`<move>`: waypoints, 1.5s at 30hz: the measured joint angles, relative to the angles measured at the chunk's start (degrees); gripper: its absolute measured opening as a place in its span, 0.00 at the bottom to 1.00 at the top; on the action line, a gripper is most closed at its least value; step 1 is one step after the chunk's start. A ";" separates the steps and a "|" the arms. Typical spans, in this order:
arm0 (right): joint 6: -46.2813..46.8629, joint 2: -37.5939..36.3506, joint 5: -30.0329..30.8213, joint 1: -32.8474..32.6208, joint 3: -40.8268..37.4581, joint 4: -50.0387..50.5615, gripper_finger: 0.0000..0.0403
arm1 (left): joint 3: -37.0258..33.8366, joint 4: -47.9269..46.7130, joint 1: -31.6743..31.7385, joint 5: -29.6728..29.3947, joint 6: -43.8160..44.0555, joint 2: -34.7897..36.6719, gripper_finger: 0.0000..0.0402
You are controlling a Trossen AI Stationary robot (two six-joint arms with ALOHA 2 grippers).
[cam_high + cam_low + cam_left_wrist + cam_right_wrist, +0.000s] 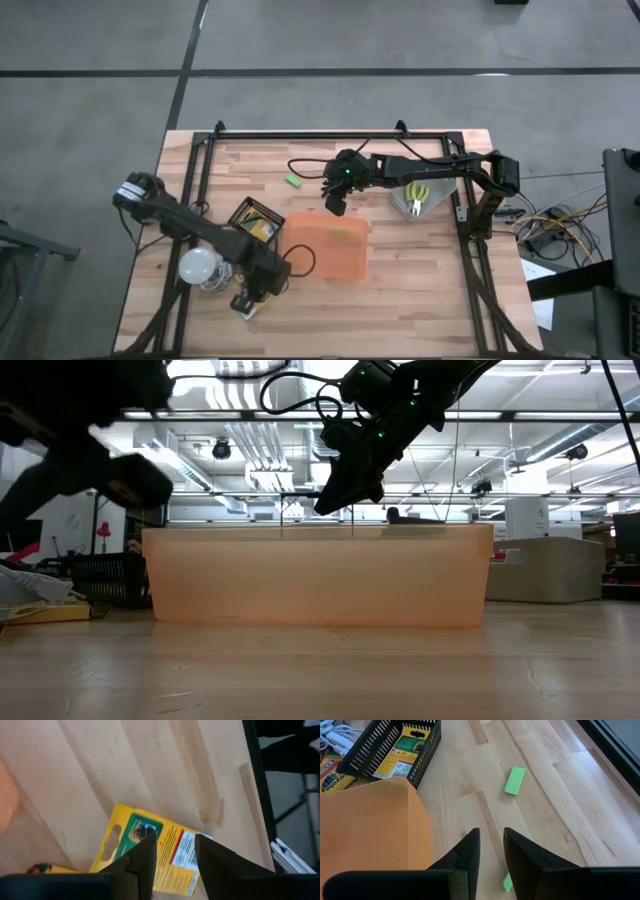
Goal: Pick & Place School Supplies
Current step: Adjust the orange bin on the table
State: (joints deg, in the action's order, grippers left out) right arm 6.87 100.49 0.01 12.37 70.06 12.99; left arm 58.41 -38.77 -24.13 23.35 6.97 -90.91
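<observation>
Taking the orange tray [328, 250] as the landmark, the left gripper [172, 851] hung just off its near-left corner, directly over a flat yellow-and-green crayon box [150, 852] on the table, its fingers parted along the box's long axis and not yet touching it, by my reading. Above the tray's far edge, the right gripper [490, 845] hovered empty, fingers a narrow gap apart, with one green block [515, 780] lying ahead of it, lengthwise away, and another green block [507, 883] almost beneath its fingertips.
</observation>
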 joint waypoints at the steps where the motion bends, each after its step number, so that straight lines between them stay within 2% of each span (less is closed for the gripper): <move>1: 0.00 0.00 0.00 -0.01 0.00 0.00 0.21 | -0.66 0.11 0.81 1.33 -0.42 0.00 0.34; 4: 0.00 0.00 0.00 -0.01 0.00 0.00 0.19 | -2.02 0.02 3.13 4.27 -3.11 0.00 0.34; 15: 0.00 0.00 0.00 -0.01 0.00 -0.01 0.18 | -4.56 3.24 5.98 4.27 -12.44 0.00 0.34; 25: 0.00 0.00 0.00 -0.01 0.00 0.00 0.21 | -4.89 5.24 7.34 2.57 -14.91 -1.68 0.34; 37: 0.00 0.00 0.00 0.01 0.00 0.00 0.17 | -4.97 6.76 7.93 1.63 -16.83 -3.58 0.34; 45: -0.02 0.00 0.00 -0.01 0.00 0.02 0.19 | -5.09 8.97 9.17 0.01 -17.76 -3.78 0.34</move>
State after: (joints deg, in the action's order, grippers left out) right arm 6.85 100.49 0.01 12.36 70.06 13.01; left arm 53.32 -29.80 -14.96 23.35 -10.78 -94.70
